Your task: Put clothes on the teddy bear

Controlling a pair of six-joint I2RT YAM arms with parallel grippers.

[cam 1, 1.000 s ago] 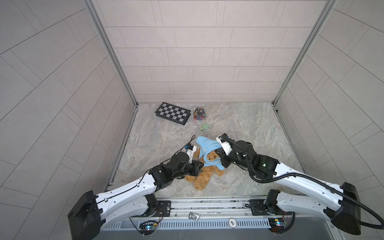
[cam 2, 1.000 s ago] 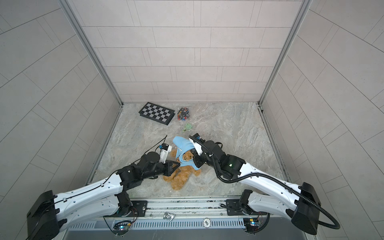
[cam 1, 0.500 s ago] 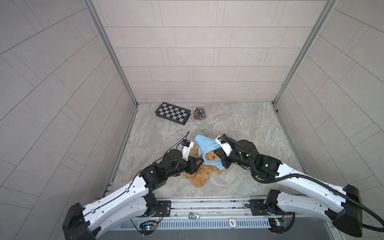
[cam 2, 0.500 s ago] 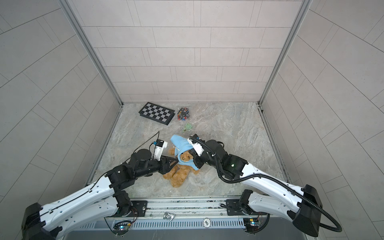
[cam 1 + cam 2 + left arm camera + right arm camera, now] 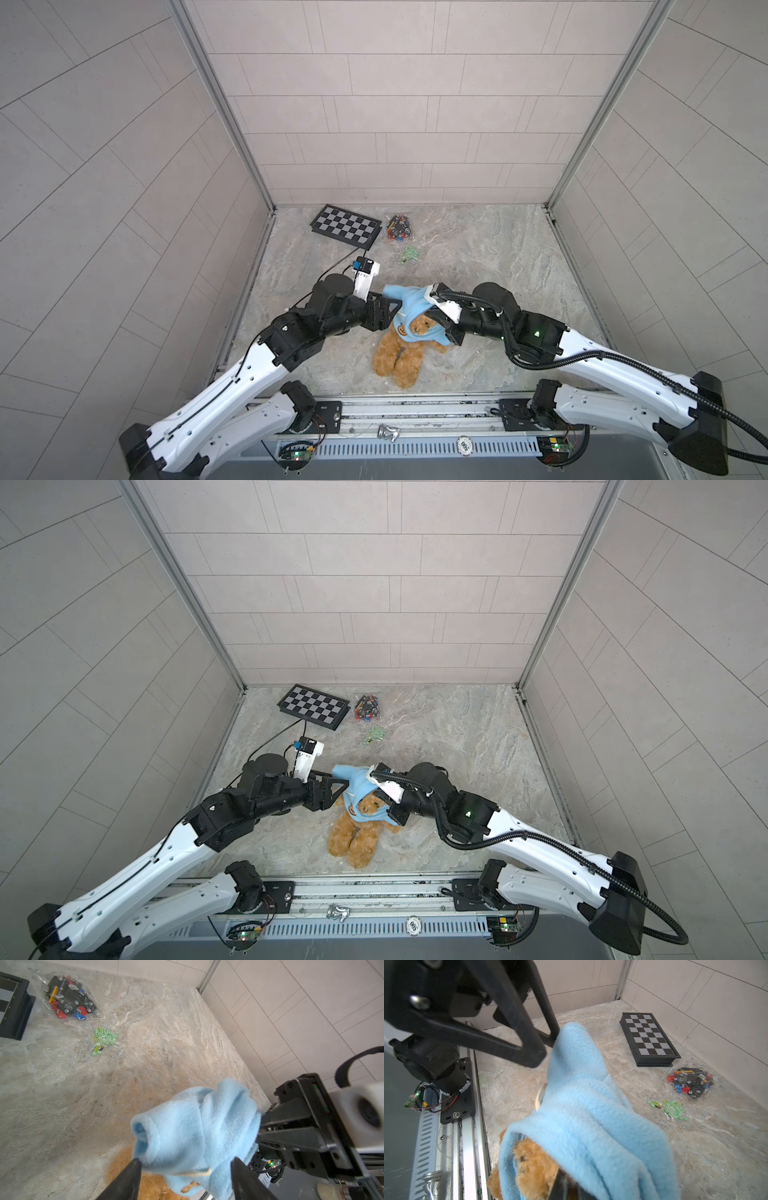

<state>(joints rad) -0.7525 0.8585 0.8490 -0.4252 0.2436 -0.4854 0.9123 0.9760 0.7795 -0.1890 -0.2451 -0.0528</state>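
Note:
The golden-brown teddy bear [image 5: 398, 358] [image 5: 353, 840] lies on its back near the table's front. A light blue hoodie [image 5: 409, 305] [image 5: 360, 785] is bunched over its head and chest. In the right wrist view its face [image 5: 533, 1167] shows inside the hoodie's opening [image 5: 591, 1115]. My left gripper [image 5: 394, 306] [image 5: 186, 1164] is open, one finger on each side of a hoodie sleeve [image 5: 197, 1126]. My right gripper [image 5: 441, 331] [image 5: 564, 1186] is shut on the hoodie's edge beside the bear's head. Cloth covers its fingertips.
A folded chessboard [image 5: 345, 226] [image 5: 650, 1039] lies at the back left. A clear bag of coloured bricks [image 5: 399, 227] and a small bag of green bricks [image 5: 409, 253] lie next to it. A metal rail [image 5: 415, 411] runs along the front edge. Tiled walls close in three sides.
My left gripper has opened and let go, and has shifted up from the bear's side to the hoodie sleeve. The right gripper stays shut on the hoodie.

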